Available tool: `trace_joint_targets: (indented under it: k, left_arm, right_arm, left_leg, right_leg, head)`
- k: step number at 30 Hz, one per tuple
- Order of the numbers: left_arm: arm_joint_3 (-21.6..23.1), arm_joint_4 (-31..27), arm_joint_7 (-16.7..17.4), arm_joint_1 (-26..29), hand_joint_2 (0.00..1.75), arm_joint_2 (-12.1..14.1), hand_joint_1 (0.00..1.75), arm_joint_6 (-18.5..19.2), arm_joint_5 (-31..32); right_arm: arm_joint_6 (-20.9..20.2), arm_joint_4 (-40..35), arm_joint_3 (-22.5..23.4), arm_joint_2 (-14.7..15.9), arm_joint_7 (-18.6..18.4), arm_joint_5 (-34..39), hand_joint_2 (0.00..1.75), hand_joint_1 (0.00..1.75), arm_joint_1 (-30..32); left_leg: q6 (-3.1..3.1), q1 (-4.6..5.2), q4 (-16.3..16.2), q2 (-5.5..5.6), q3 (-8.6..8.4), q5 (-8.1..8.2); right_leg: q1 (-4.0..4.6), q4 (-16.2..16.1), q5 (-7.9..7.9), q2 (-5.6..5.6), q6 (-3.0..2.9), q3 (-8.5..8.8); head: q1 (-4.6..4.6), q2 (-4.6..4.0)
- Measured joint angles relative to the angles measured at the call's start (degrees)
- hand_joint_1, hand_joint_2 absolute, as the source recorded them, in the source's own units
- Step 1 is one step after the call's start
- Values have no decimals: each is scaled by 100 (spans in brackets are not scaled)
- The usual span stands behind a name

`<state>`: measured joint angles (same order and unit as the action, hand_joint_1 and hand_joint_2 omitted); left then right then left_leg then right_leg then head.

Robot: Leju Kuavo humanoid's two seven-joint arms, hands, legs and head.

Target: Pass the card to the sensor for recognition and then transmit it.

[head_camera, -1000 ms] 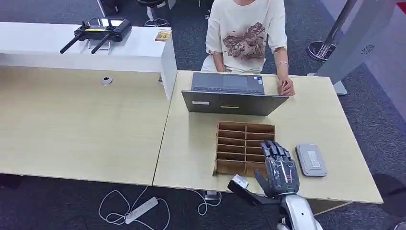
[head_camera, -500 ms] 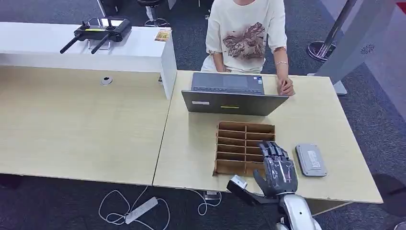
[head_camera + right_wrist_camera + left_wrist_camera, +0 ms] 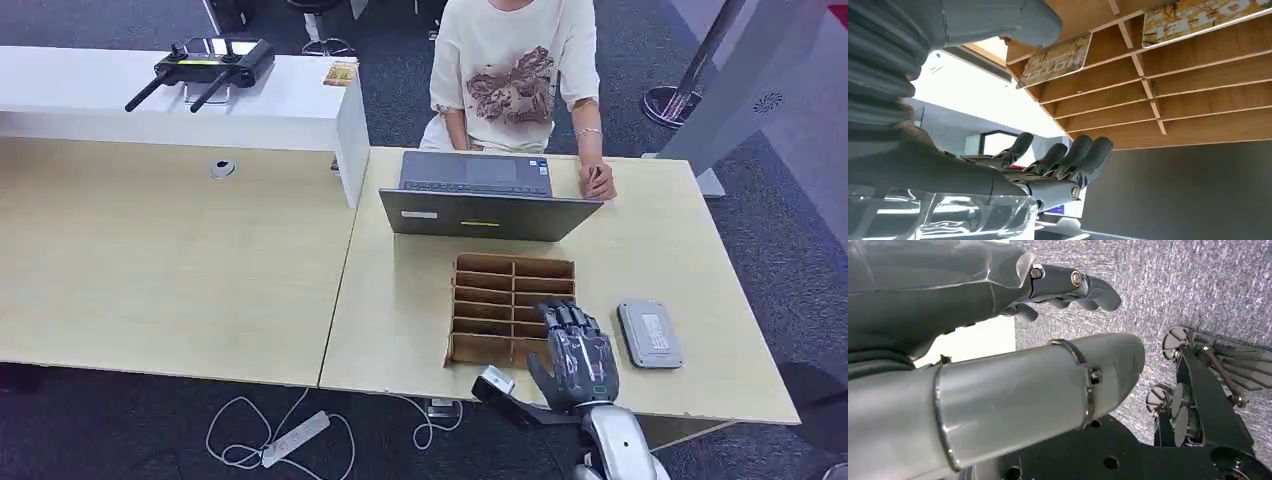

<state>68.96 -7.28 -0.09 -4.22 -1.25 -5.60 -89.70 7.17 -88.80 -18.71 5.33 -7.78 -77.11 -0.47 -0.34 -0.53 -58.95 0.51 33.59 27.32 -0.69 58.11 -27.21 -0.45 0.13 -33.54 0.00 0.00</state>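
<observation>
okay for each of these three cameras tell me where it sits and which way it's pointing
Head view: high on the robot, looking forward and down at the desk, the wooden card rack, the grey sensor pad, the laptop and a seated person; right hand comes in from below.
Left wrist view: behind the hanging left hand, facing grey carpet.
Right wrist view: behind the right hand, facing the rack's compartments, with cards in them.
Shared: head and right wrist views both show rack and right hand.
</observation>
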Motion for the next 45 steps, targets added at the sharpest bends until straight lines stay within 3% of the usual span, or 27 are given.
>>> trace_joint_targets:
  k: [45]
  left_arm:
    - [11, 0, -9, 1, 0, 4, 0, 0, -11]
  right_arm:
    - [2, 101, 0, 26, -17, -4, 175, 77, 43]
  left_leg:
    - [0, 0, 0, -1, 0, 0]
  right_leg:
    - [0, 0, 0, 1, 0, 0]
  head:
    - [0, 0]
